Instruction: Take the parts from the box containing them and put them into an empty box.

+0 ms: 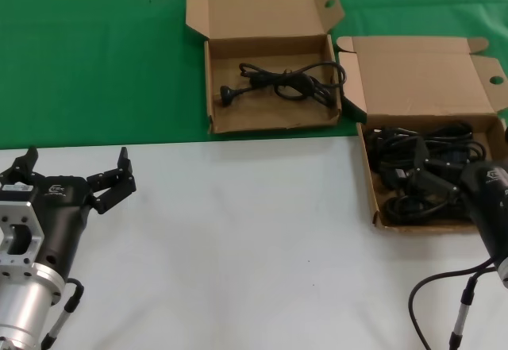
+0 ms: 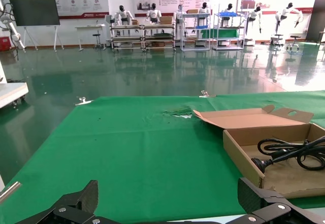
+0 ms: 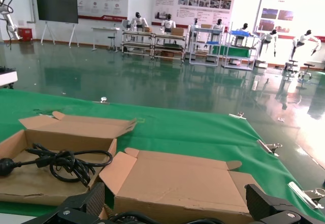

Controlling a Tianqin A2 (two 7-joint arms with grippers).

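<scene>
The wider cardboard box (image 1: 421, 80) at the right holds a pile of black cords (image 1: 413, 148). The narrower box (image 1: 270, 116) at the back centre holds one looped black cord (image 1: 282, 80). My right gripper (image 1: 430, 178) is open and low over the cord pile, not holding any of it. In the right wrist view its fingers (image 3: 86, 201) stand wide apart, with cords (image 3: 132, 218) just below and the wider box's lid (image 3: 177, 178) ahead. My left gripper (image 1: 77, 161) is open and empty over the white table at the left. The left wrist view shows the narrower box (image 2: 244, 158) and its cord (image 2: 289, 150).
The narrower box stands on green cloth (image 1: 79, 56) at the back, the wider one mostly on the white tabletop. The white tabletop (image 1: 254, 239) lies in front. The open lids (image 1: 254, 13) lie behind both boxes. My right arm's cable (image 1: 440, 286) loops over the table at the front right.
</scene>
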